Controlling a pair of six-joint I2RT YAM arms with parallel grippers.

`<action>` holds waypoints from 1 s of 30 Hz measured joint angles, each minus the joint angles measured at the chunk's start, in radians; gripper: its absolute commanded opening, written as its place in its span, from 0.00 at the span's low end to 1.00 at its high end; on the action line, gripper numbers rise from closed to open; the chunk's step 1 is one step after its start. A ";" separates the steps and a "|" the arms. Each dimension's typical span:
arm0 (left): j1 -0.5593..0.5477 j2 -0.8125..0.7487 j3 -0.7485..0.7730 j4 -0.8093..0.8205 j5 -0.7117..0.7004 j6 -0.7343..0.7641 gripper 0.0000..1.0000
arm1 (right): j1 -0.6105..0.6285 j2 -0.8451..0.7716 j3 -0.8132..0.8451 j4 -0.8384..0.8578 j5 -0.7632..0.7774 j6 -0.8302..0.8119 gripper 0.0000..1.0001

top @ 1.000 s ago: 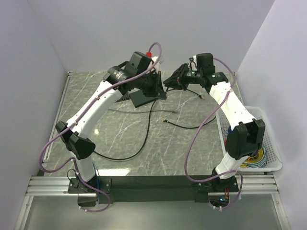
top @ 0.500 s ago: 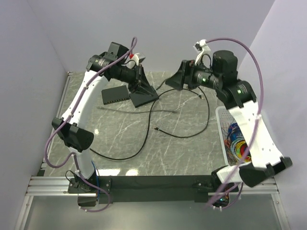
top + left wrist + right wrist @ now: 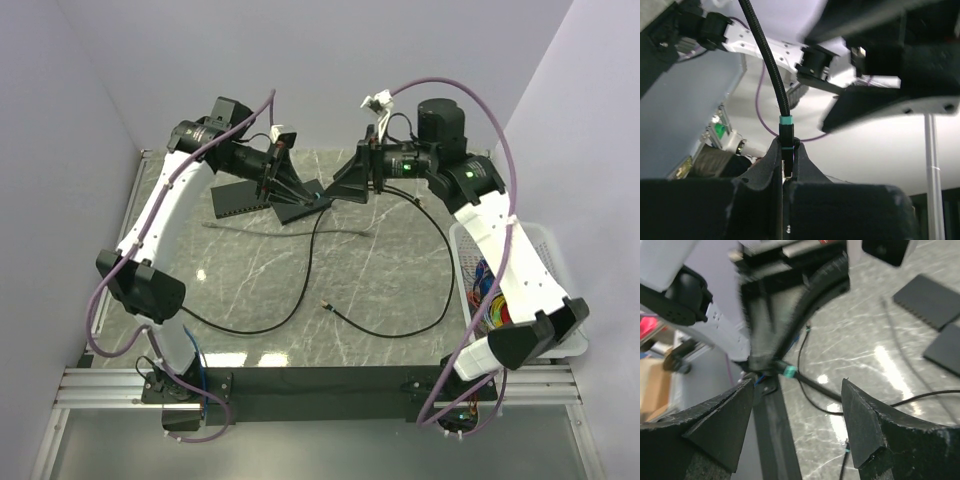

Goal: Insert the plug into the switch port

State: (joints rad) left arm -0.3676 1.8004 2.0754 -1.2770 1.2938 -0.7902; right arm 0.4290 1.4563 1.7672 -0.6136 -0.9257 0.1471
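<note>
While the left gripper hangs in the air with its fingers pressed tight on the end of a black cable, right at the teal collar, the right gripper faces it from close by, fingers spread wide with nothing between them. What lies past the collar is buried in the left fingers, so I cannot tell what tip that end carries. The plug I can pick out is the small gold tip lying loose on the table, out in the middle and well apart from both grippers. The switch sits flat on the table under the left arm, and no cable runs into it that I can see.

To my eye this is the step of getting the cable properly in hand between the two arms, not the insertion itself. Next, I reckon, one gripper must take a plug end with its tip sticking out free. It then has to bring the tip level with the switch's ports, square it up and push gently, since the limp cable will drag.
</note>
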 measured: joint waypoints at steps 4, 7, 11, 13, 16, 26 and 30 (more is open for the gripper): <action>0.000 -0.035 -0.009 0.046 0.029 -0.047 0.00 | 0.006 0.036 -0.001 0.001 -0.065 0.001 0.70; 0.000 -0.060 -0.029 0.082 0.037 -0.072 0.01 | 0.011 0.038 -0.002 0.018 -0.105 0.008 0.69; 0.000 -0.095 -0.095 0.153 0.037 -0.116 0.00 | 0.025 0.038 -0.009 0.048 -0.140 0.021 0.67; 0.000 -0.124 -0.158 0.219 0.037 -0.164 0.01 | 0.031 0.038 -0.010 0.060 -0.154 0.034 0.66; 0.000 -0.189 -0.281 0.358 0.038 -0.276 0.01 | 0.044 0.039 -0.010 0.086 -0.175 0.048 0.62; 0.000 -0.307 -0.459 0.755 0.041 -0.588 0.01 | 0.069 0.065 -0.010 0.151 -0.216 0.073 0.60; 0.000 -0.315 -0.483 0.826 0.051 -0.653 0.00 | 0.069 0.066 -0.010 0.156 -0.218 0.072 0.50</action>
State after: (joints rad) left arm -0.3676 1.4853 1.5925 -0.4511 1.3445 -1.4437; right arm 0.4976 1.5227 1.7573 -0.4572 -1.1439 0.2195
